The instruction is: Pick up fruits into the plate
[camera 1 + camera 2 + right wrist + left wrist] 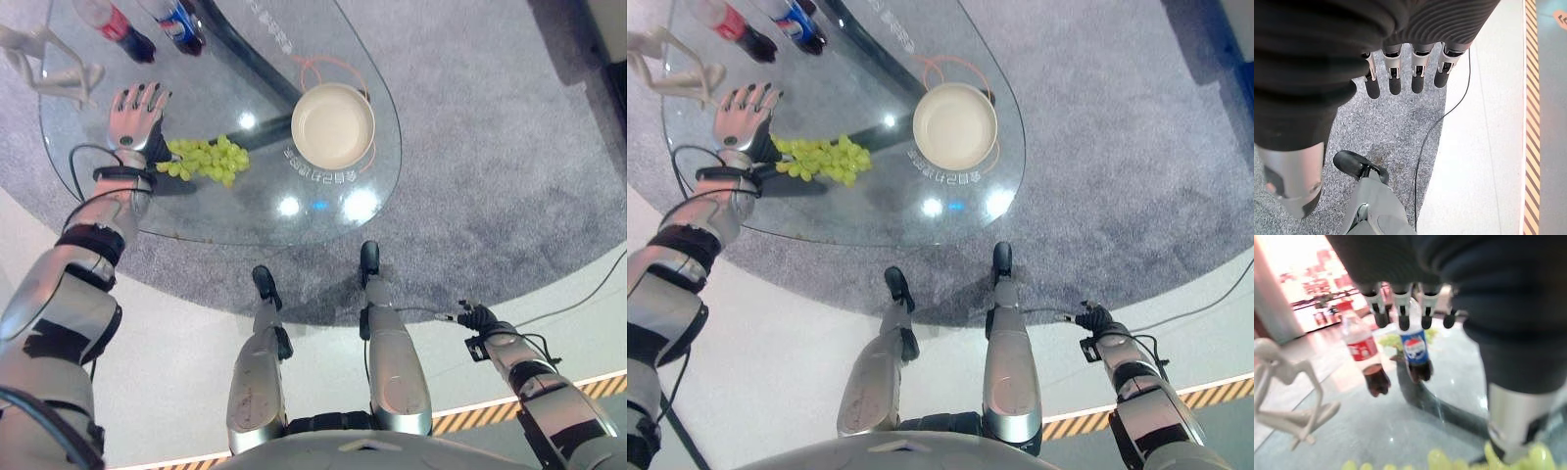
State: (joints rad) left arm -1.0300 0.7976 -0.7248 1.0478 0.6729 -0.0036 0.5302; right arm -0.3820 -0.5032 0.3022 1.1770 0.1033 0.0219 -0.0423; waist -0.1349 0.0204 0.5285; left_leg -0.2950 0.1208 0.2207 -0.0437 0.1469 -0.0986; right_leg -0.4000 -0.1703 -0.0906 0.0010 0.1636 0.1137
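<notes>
Hovering over the glass surface [196,211], the left hand [135,113] is seen with fingers straight, grapes [208,159] just beside its wrist, two bottles [147,29] beyond its fingertips, plate [333,125] well apart; right hand [477,317] hangs relaxed above grey carpet [509,176].

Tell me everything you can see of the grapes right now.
The grapes are one bunch of pale green, oval berries, lying loose and spread flat on the glass table. They sit between the left hand and the plate, apart from the plate. The hand, fingers straight, is over the table at the bunch's end, its thumb next to the nearest berries; whether it touches them cannot be told. Nothing holds the grapes, and none are in the plate.
</notes>
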